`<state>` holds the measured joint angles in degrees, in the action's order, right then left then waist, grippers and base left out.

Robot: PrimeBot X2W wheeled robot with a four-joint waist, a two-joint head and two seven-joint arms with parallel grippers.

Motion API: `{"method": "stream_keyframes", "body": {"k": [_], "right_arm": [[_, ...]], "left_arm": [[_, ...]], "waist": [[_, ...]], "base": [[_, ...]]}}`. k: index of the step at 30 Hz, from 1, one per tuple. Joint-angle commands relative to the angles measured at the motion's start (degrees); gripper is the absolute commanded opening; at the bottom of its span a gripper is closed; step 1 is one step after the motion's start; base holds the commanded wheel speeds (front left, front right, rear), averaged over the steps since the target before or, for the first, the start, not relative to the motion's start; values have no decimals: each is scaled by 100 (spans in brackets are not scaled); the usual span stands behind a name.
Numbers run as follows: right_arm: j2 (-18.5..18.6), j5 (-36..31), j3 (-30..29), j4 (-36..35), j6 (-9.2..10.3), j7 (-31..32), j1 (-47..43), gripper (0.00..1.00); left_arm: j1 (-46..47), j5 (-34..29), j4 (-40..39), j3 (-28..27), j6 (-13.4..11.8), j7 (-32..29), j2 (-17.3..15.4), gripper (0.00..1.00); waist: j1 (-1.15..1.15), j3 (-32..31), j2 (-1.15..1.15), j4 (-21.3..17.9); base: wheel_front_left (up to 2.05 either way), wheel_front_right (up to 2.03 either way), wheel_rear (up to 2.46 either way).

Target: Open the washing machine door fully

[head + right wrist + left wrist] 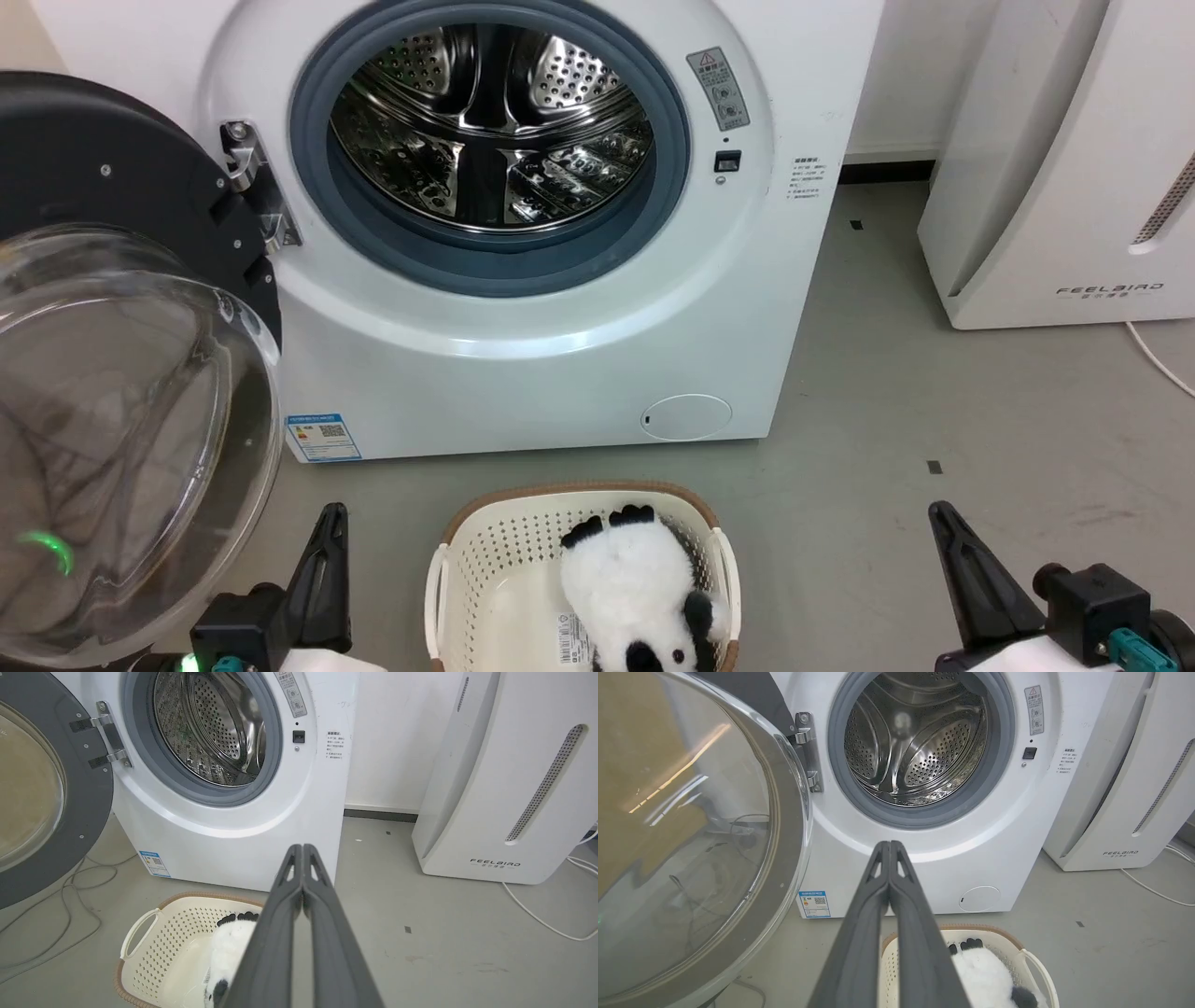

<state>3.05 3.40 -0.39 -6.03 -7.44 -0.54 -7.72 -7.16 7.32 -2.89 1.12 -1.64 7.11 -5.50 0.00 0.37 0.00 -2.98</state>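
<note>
Washing machine door [121,373] swung wide open at the left of the washing machine [523,373].
The door hangs on its metal hinge [257,187], glass bowl bulging outward, and the steel drum [490,121] is exposed. The left gripper [889,847] and right gripper [302,849] hover low, well clear of the door, each with its fingers pressed together on nothing. Between them on the floor [934,373] sits a basket [448,560] holding a plush panda [635,588].

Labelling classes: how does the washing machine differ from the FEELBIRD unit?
The washing machine shows a round opening with a steel drum; the FEELBIRD unit has a closed front. The washing machine has a blue label; the FEELBIRD unit has a perforated slot. Both are white, on the floor.
</note>
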Motion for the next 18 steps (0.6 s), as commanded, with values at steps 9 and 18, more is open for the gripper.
{"method": "stream_keyframes", "body": {"k": [9,18], "right_arm": [[-6,-85,12,83,-1,13,166,0],[-7,-111,15,137,-2,17,229,0]], "left_arm": [[143,-108,47,-23,38,-80,42,0],[202,-173,72,-33,51,-145,65,0]], "waist": [[0,-4,0,32],[0,-7,0,60]], "base": [[0,0,0],[0,0,0]]}}
